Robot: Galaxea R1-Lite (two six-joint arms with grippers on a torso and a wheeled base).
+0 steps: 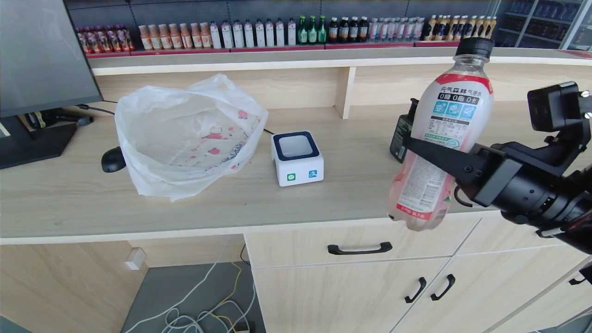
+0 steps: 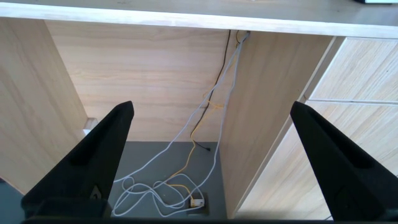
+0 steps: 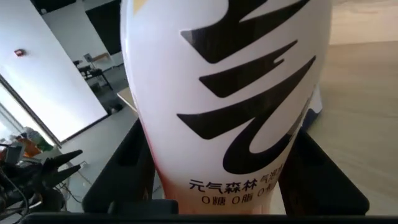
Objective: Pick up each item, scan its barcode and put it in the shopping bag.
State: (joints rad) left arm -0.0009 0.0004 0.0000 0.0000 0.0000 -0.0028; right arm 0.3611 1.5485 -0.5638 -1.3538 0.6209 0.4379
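A pink drink bottle (image 1: 439, 138) with a black cap and white label hangs in the air at the right, above the counter's front edge, tilted slightly. My right gripper (image 1: 418, 150) is shut on its middle; the bottle (image 3: 230, 99) sits close between the fingers (image 3: 124, 168). The white shopping bag (image 1: 185, 134) stands open on the counter at the left. Beside it, to the right, is the white barcode scanner (image 1: 297, 157) with its dark-framed window facing up. My left gripper (image 2: 211, 162) is open in front of the counter, higher than its top, pointing into the recess with cables.
A dark bottle (image 1: 401, 135) stands on the counter behind the held bottle. A black mouse (image 1: 113, 159) lies left of the bag, and a monitor (image 1: 41, 55) stands at the far left. Drinks line the back shelf (image 1: 277, 48). Cabinet doors with black handles (image 1: 360, 249) are below.
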